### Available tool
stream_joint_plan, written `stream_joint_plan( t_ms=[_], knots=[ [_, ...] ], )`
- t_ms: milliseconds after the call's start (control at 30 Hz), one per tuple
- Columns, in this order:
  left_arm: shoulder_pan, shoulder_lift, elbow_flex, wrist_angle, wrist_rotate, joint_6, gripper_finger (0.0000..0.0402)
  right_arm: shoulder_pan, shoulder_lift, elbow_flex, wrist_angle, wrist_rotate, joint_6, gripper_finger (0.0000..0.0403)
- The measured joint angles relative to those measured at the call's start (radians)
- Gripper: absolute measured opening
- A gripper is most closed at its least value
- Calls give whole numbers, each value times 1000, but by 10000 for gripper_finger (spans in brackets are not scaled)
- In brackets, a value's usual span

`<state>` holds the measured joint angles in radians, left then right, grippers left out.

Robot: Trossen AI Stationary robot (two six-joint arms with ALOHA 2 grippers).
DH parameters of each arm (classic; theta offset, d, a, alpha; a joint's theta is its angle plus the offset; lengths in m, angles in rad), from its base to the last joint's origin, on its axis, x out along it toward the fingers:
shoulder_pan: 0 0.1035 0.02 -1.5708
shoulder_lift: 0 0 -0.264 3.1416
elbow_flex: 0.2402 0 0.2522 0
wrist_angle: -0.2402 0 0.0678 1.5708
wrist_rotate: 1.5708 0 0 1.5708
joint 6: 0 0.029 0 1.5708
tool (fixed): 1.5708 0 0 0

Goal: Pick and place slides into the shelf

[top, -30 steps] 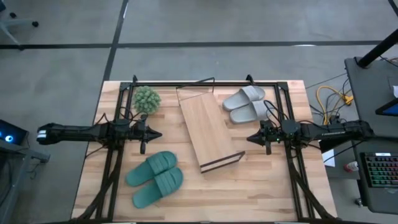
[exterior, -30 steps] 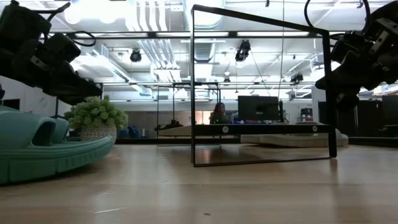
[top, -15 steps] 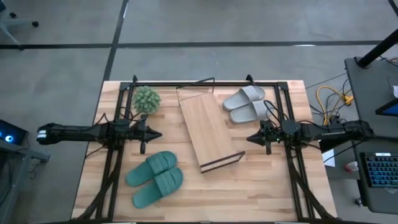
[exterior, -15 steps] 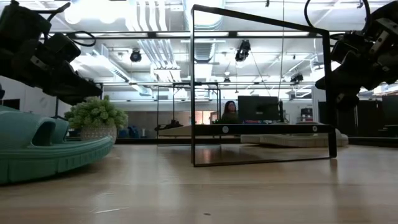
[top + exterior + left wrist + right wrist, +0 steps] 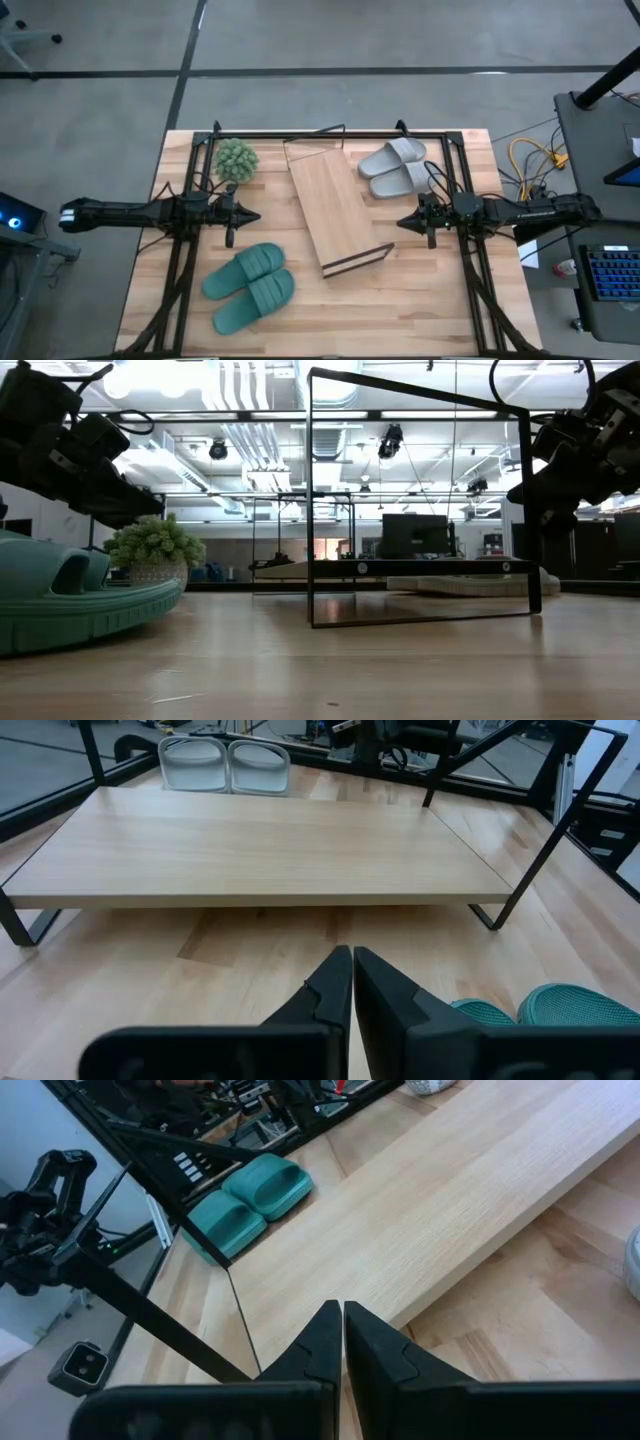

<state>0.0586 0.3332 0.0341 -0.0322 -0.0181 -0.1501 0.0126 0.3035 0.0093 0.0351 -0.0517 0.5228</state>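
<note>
The shelf (image 5: 335, 208), a light-wood board on a thin black wire frame, stands slantwise mid-table on its wire legs. The teal green slides (image 5: 250, 285) lie side by side on their soles near the left front; the light grey slides (image 5: 398, 166) lie at the far right. My left gripper (image 5: 256, 216) hovers shut left of the shelf, above the teal pair's far side. My right gripper (image 5: 401, 224) hovers shut right of the shelf, near the grey pair. The left wrist view shows the shelf (image 5: 260, 850) and grey slides (image 5: 225, 766); the right wrist view shows the teal slides (image 5: 245, 1200).
A small fuzzy green plant (image 5: 235, 160) in a pot stands at the far left beside the shelf. A black frame (image 5: 330, 133) runs round the table's edges. Bare tabletop (image 5: 400, 300) lies toward the near right. Cables and a keyboard sit off the table's right.
</note>
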Motion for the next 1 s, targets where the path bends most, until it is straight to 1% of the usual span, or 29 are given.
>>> stream_joint_plan(
  t_ms=[567,800,933,1000],
  knots=[
    [0,0,0,0,0,0,0,0,0,0,1,0,0,9],
    [0,0,0,0,0,0,0,0,0,0,34,0,1,9],
    [0,0,0,0,0,0,0,0,0,0,57,5,65,9],
    [0,0,0,4,-1,0,0,0,0,0,77,34,111,9]
  ],
)
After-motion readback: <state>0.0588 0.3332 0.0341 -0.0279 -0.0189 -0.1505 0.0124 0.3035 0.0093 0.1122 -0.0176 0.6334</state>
